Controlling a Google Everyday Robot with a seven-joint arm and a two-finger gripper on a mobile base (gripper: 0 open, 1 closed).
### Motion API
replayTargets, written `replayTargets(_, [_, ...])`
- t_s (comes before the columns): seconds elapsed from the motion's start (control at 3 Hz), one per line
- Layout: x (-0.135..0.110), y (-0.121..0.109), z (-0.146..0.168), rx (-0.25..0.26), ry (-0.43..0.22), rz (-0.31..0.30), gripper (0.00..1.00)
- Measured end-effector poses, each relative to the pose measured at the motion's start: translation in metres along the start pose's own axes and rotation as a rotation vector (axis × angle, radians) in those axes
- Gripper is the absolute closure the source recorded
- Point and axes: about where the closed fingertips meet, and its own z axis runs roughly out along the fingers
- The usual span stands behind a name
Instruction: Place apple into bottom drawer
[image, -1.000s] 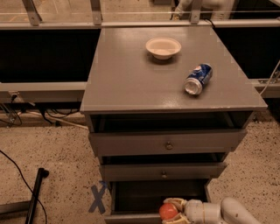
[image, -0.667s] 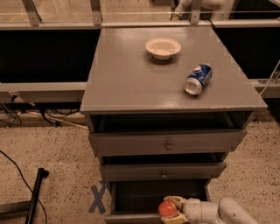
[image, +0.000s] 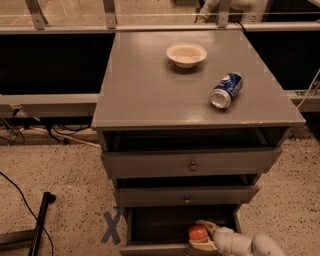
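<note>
The apple (image: 197, 231) is pinched by the end effector (image: 199, 235) inside the open bottom drawer (image: 160, 225), close to its front wall. If it is released this near the front wall, it may strike the rim, or be dragged out on withdrawal. The can (image: 226, 90) on the surface (image: 150, 90) bears blue-and-white markings, but no lettering is legible. A blue X (image: 112, 226) is marked on the floor.

- Looks like a robot lab: speckled floor (image: 55, 170), loose cables (image: 11, 134), a taped X (image: 112, 226) beside the grey cabinet (image: 150, 85).
- My gripper (image: 202, 235) clasps the apple (image: 197, 232) inside the bottom drawer (image: 165, 222).
</note>
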Motion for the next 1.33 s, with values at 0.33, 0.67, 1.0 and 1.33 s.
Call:
replayTargets(0.33, [0.026,-0.022,-0.002,0.052,0.013,0.012,1.00])
replayTargets(0.67, [0.043,-0.052,0.008,0.070,0.012,0.014,1.00])
replayTargets(1.0, [0.043,-0.065,0.012,0.073,0.012,0.008,1.00])
replayTargets(1.33, [0.050,-0.074,0.019,0.082,0.022,0.047,1.00])
